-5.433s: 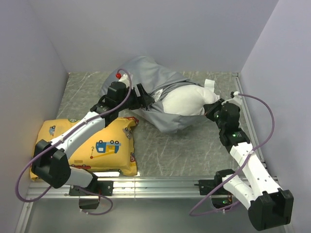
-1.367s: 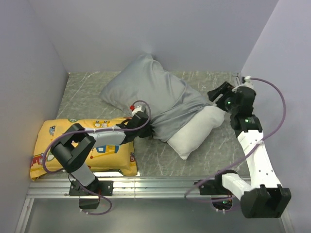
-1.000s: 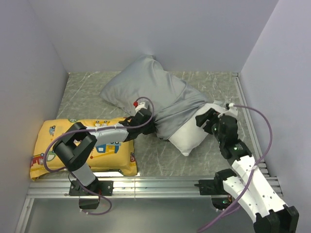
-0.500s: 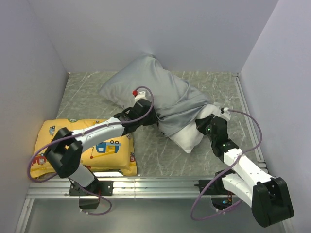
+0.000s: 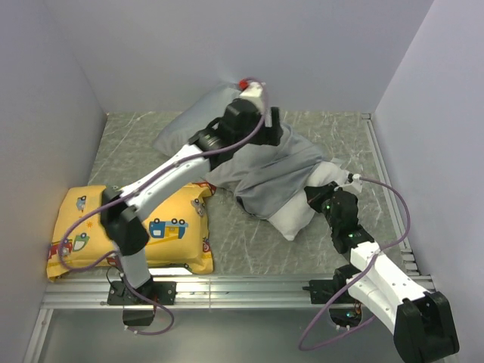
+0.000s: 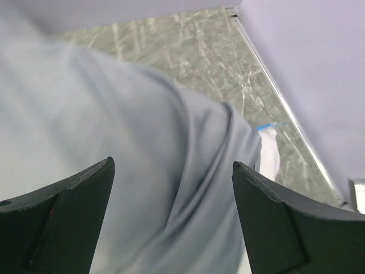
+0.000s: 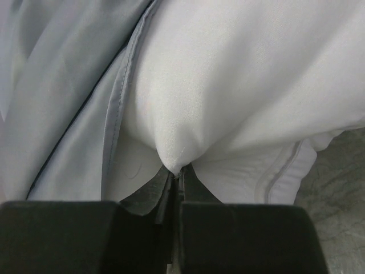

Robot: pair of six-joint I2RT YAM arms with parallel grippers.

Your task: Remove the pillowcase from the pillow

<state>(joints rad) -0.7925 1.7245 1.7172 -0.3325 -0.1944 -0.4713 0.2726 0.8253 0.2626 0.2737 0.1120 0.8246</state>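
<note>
Right gripper [image 7: 177, 171]: clamped shut on a pinch of the white pillow [image 7: 228, 85], apparently to anchor it while the cover was drawn off.
Left gripper [image 6: 171, 171]: jaws spread wide, holding nothing, poised above the grey pillowcase [image 6: 114, 125], probably to take a grip for pulling.
Pillowcase and pillow: lay together from the tabletop's [image 5: 242, 249] centre toward its far edge, with only the pillow's near-right end bare.

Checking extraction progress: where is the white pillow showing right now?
In the top view the pillow pokes out of the pillowcase, right of centre, pinched in the jaws of the right gripper.
</note>
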